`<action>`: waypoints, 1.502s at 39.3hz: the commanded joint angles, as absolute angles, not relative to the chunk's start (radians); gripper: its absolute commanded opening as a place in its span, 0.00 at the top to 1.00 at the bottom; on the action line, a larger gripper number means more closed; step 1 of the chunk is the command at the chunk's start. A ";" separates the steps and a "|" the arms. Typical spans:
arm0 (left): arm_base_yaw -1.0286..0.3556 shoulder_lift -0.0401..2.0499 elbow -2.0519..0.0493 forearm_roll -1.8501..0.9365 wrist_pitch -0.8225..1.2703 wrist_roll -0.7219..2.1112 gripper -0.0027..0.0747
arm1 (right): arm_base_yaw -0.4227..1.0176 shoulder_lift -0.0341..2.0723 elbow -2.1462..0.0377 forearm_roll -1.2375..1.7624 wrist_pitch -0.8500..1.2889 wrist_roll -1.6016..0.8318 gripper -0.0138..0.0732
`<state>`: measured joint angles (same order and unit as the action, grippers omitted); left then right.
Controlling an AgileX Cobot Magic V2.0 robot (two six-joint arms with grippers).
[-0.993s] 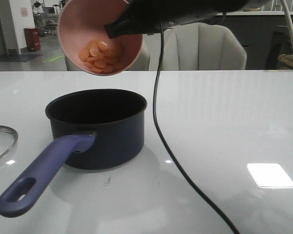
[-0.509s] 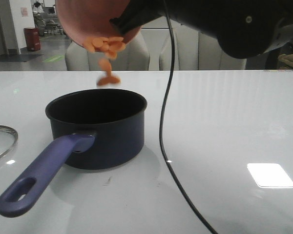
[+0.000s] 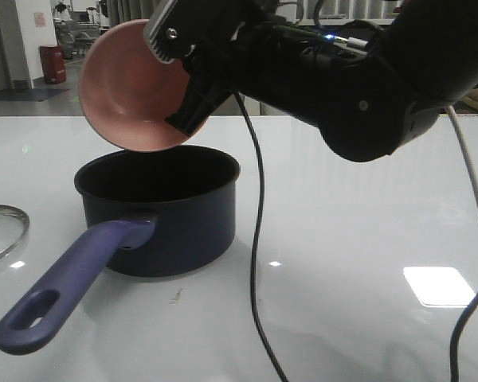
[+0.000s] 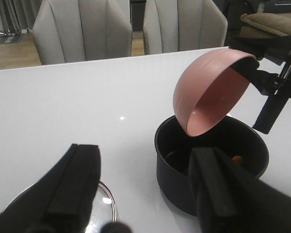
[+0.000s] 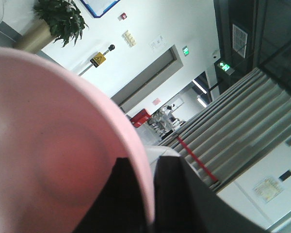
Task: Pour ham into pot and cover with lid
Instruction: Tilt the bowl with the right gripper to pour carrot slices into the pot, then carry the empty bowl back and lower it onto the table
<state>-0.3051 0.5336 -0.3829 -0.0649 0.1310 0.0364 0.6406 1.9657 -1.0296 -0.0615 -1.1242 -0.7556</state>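
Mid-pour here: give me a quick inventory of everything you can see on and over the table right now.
pot: one, dark navy with a long blue-purple handle, on the white table, under the bowl.
bowl: one, salmon-pink, tipped steeply above the pot, no ham visible inside.
ham: one orange piece showing inside the pot; the rest hidden.
lid: one, clear glass with metal rim, flat on the table left of the pot.
cables: black, hanging from the right arm.
chairs: two, grey, beyond the table.
right gripper: clamped on the bowl's rim.
left gripper: open, empty, near the lid.
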 commanded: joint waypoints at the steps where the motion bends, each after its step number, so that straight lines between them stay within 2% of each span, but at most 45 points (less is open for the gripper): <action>1: -0.312 0.539 -0.412 -0.066 0.044 0.039 0.40 | 0.637 1.908 -1.053 0.030 -1.279 -0.551 0.70; 5: -0.312 0.539 -0.412 -0.066 0.044 0.039 0.40 | 0.637 1.896 -1.053 0.139 -1.238 -0.355 0.70; 11: -0.312 0.539 -0.412 -0.066 0.044 0.039 0.40 | 0.636 1.846 -1.071 0.188 -0.958 -0.203 0.70; 22: -0.312 0.539 -0.412 -0.066 0.044 0.039 0.40 | 0.628 1.748 -1.213 0.188 -0.280 -0.195 0.70; 32: -0.312 0.539 -0.412 -0.066 0.044 0.039 0.40 | 0.578 1.682 -1.337 0.188 0.171 -0.195 0.70; 41: -0.312 0.539 -0.412 -0.066 0.044 0.039 0.40 | 0.413 1.642 -1.413 0.229 0.509 -0.186 0.70; 53: -0.312 0.539 -0.412 -0.066 0.044 0.039 0.40 | 0.124 1.632 -1.413 0.253 0.745 -0.186 0.70; 59: -0.312 0.539 -0.412 -0.066 0.044 0.039 0.40 | 0.051 1.641 -1.412 0.267 0.816 -0.186 0.70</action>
<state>-0.3051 0.5336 -0.3829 -0.0649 0.1310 0.0364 0.0811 1.6867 -1.3739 0.2373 0.8119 -0.1852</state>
